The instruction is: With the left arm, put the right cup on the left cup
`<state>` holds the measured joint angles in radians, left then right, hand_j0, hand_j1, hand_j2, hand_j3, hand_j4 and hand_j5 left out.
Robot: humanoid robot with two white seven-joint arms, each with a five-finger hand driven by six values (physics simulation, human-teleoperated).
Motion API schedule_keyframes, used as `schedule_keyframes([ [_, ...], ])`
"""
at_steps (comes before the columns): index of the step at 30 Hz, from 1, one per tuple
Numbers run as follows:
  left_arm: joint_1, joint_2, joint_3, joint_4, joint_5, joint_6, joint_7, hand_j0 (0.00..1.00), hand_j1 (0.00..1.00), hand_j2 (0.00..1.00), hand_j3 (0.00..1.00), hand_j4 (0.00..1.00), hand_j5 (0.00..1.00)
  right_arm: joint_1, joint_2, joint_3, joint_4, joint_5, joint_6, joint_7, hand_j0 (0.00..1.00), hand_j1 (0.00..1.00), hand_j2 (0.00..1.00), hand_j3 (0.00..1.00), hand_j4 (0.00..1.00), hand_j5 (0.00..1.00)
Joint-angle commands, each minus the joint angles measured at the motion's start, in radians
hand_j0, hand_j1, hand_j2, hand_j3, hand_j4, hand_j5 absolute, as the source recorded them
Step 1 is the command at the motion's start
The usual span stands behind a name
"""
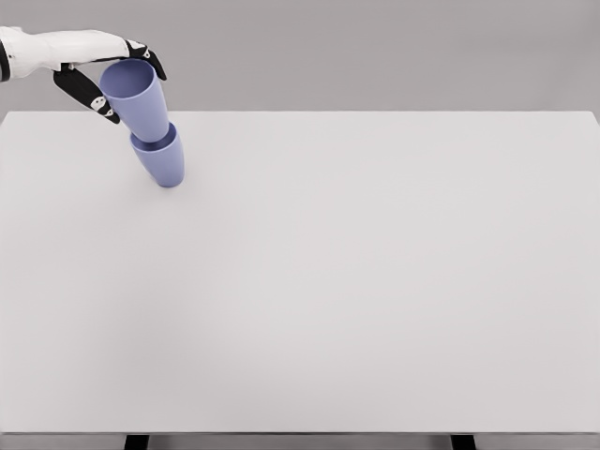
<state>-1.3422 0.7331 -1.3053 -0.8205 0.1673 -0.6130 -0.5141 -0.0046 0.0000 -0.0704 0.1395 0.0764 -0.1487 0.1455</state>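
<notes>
Two pale blue cups are nested at the table's far left. The upper cup [136, 98] sits inside the lower cup [161, 161], and both lean with their mouths toward the upper left. The lower cup's base touches the white table [356, 281]. My left hand [131, 92] reaches in from the upper left and is curled around the upper cup near its rim. Its thumb [92, 97] lies on the cup's left side and its fingers [148, 58] wrap over the far side of the rim. The right arm does not show.
The white table's far edge runs just behind the cups, with a grey backdrop beyond it. The left edge lies close to the hand. Two dark table legs [137, 441] show under the front edge.
</notes>
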Motion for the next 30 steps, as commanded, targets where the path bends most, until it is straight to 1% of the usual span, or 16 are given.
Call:
schedule_keyframes([
  [1, 0.0, 0.0, 0.003, 0.0, 0.006, 0.002, 0.0, 0.56, 0.56, 0.56, 0.56, 0.56, 0.56, 0.0, 0.0, 0.0, 0.0, 0.0, 0.0, 0.0, 1.0, 1.0, 1.0, 1.0, 1.0, 1.0],
  [10, 0.003, -0.001, 0.003, 0.0, 0.003, 0.002, 0.0, 0.56, 0.56, 0.56, 0.56, 0.56, 0.56, 0.0, 0.0, 0.0, 0.0, 0.0, 0.0, 0.0, 1.0, 1.0, 1.0, 1.0, 1.0, 1.0],
  [12, 0.005, -0.015, 0.001, 0.001, 0.003, 0.002, 0.0, 0.56, 0.56, 0.56, 0.56, 0.56, 0.56, 0.0, 0.0, 0.0, 0.0, 0.0, 0.0, 0.0, 1.0, 1.0, 1.0, 1.0, 1.0, 1.0],
  [21, 0.009, -0.011, 0.004, 0.003, 0.003, 0.002, 0.002, 0.56, 0.56, 0.56, 0.56, 0.56, 0.56, 0.0, 0.0, 0.0, 0.0, 0.0, 0.0, 0.0, 1.0, 1.0, 1.0, 1.0, 1.0, 1.0],
  [23, 0.011, -0.012, 0.004, 0.023, 0.003, 0.002, 0.003, 0.56, 0.56, 0.56, 0.56, 0.56, 0.56, 0.0, 0.0, 0.0, 0.0, 0.0, 0.0, 0.0, 1.0, 1.0, 1.0, 1.0, 1.0, 1.0],
  [27, 0.011, -0.014, 0.003, 0.026, 0.001, 0.002, 0.003, 0.56, 0.56, 0.56, 0.56, 0.56, 0.56, 0.0, 0.0, 0.0, 0.0, 0.0, 0.0, 0.0, 1.0, 1.0, 1.0, 1.0, 1.0, 1.0],
  [30, 0.014, -0.024, 0.001, 0.054, 0.001, 0.002, 0.003, 0.57, 0.57, 0.57, 0.57, 0.57, 0.57, 0.0, 0.0, 0.0, 0.0, 0.0, 0.0, 0.0, 1.0, 1.0, 1.0, 1.0, 1.0, 1.0],
])
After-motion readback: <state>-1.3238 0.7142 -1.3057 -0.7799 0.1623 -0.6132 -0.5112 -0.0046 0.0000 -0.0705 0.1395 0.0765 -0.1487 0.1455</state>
